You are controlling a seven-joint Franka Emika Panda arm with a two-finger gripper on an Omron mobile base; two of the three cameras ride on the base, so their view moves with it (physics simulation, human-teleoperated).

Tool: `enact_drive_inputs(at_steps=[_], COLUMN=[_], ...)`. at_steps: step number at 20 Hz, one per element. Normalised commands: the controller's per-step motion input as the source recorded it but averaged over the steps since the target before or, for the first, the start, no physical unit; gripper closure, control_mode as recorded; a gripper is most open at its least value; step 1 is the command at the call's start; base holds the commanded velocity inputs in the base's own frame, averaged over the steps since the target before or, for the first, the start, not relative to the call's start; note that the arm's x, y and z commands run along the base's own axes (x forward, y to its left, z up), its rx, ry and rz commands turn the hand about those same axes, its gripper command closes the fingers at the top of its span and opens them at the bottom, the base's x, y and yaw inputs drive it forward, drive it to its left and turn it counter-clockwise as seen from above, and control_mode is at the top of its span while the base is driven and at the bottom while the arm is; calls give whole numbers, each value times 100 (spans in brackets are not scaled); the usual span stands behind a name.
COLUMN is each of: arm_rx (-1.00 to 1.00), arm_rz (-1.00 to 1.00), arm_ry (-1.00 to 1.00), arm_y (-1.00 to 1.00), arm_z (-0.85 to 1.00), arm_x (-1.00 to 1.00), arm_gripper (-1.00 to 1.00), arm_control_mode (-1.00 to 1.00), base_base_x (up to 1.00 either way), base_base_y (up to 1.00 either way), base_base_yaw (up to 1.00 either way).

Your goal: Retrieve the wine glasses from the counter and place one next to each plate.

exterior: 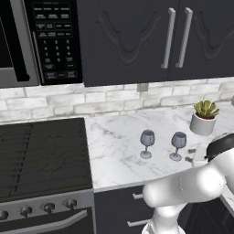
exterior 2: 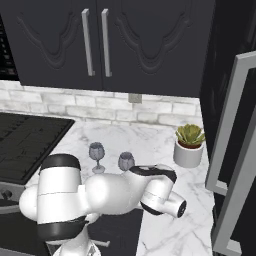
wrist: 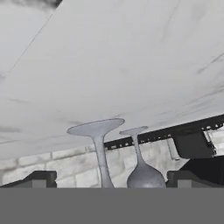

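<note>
Two greyish-purple wine glasses stand upright on the white marble counter (exterior: pixel 119 151): the left glass (exterior: pixel 146 142) (exterior 2: pixel 96 155) and the right glass (exterior: pixel 178 145) (exterior 2: pixel 126 161). My gripper (exterior: pixel 190 154) is low over the counter, just right of the right glass, and open with nothing in it. The hand view is rolled upside down. There the gripper (wrist: pixel 111 181) frames the near glass's stem (wrist: pixel 100 162), which stands ahead of the open fingers and in line with the gap. The other glass (wrist: pixel 143 176) is behind it. The plates are out of view.
A potted succulent (exterior: pixel 204 118) (exterior 2: pixel 189 145) stands at the back right of the counter. The black stove (exterior: pixel 41 155) borders the counter on the left, under a microwave (exterior: pixel 41 41). Dark wall cabinets (exterior 2: pixel 100 45) hang above. A tall door with a silver handle (exterior 2: pixel 235 150) rises at the right.
</note>
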Motion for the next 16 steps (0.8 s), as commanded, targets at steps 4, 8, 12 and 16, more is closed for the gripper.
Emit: enact_drive_inputs(at_steps=[4, 8, 12, 16], arm_rx=[0, 0, 0, 0], arm_rz=[0, 0, 0, 0], arm_ry=[0, 0, 0, 0], arm_y=[0, 0, 0, 0], arm_z=[-16, -18, -8, -3], arm_x=[19, 29, 40, 29], arm_gripper=[-100, -100, -100, -100], arm_control_mode=[-100, -100, -100, -100], base_base_x=[0, 0, 0, 0], base_base_y=[0, 0, 0, 0], base_base_yaw=[0, 0, 0, 0])
